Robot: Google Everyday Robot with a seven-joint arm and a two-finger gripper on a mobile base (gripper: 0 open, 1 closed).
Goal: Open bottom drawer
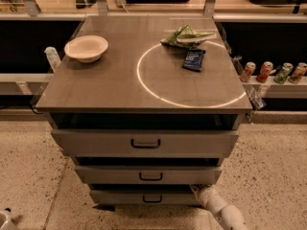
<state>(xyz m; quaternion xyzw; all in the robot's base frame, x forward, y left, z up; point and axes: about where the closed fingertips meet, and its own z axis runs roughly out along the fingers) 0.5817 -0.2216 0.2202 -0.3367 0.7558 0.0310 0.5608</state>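
Observation:
The bottom drawer is grey metal with a small dark pull handle, lowest of three stacked drawers under the grey cabinet top. It stands a little out from the cabinet, like the two above it. My gripper on its white arm comes up from the lower right and sits at the right end of the bottom drawer, just under the middle drawer. It is to the right of the handle, apart from it.
The top drawer has the larger handle. On the cabinet top are a white bowl, a green bag and a dark blue packet. Cans stand on a shelf at right. Speckled floor surrounds the cabinet.

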